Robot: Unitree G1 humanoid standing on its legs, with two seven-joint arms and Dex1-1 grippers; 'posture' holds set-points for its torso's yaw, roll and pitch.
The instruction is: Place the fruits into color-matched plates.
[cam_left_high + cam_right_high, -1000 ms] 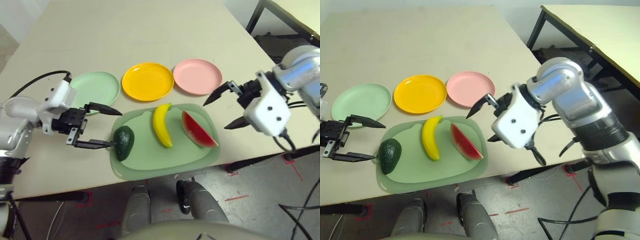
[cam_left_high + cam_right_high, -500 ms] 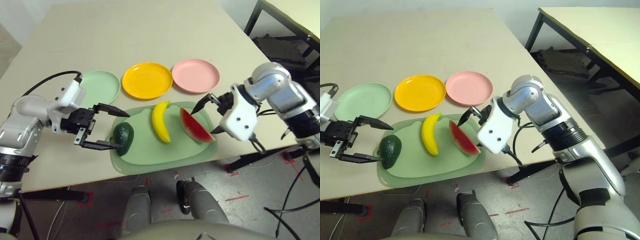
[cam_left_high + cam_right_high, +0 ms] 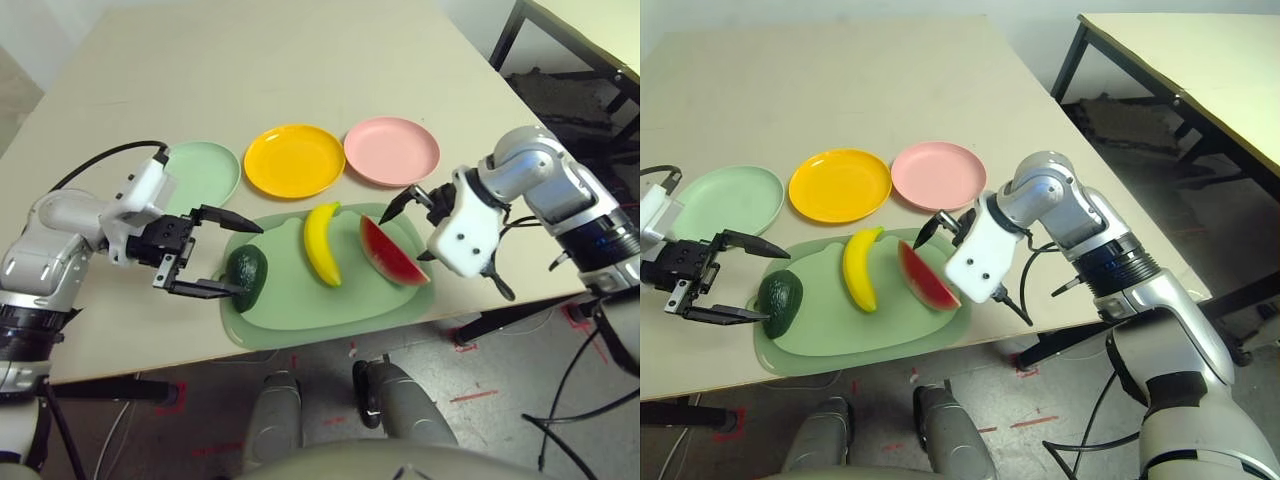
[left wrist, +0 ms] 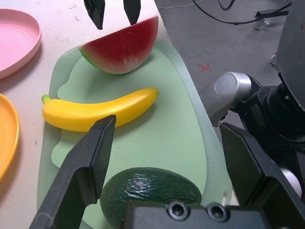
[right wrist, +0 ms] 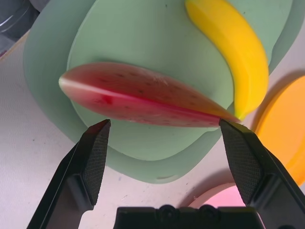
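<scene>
Three fruits lie on a pale green cutting mat (image 3: pixel 330 312): a dark green avocado (image 3: pixel 247 278) at its left end, a yellow banana (image 3: pixel 322 243) in the middle, and a red watermelon wedge (image 3: pixel 392 252) on the right. Behind the mat stand the mint green plate (image 3: pixel 205 172), the yellow plate (image 3: pixel 295 160) and the pink plate (image 3: pixel 392 150), all bare. My left gripper (image 3: pixel 248 260) is open, its fingers on either side of the avocado (image 4: pixel 147 191) without closing on it. My right gripper (image 3: pixel 402 237) is open just above the watermelon (image 5: pixel 143 102), one finger on each side.
The mat lies close to the table's front edge (image 3: pixel 330 350). The table's right edge runs just behind my right forearm (image 3: pixel 560 200). A second table (image 3: pixel 1200 70) stands off to the right. Bare tabletop stretches behind the plates.
My right arm has swung in from the right and lowered its open gripper over the watermelon. My left gripper has edged right, its fingers now flanking the avocado.
</scene>
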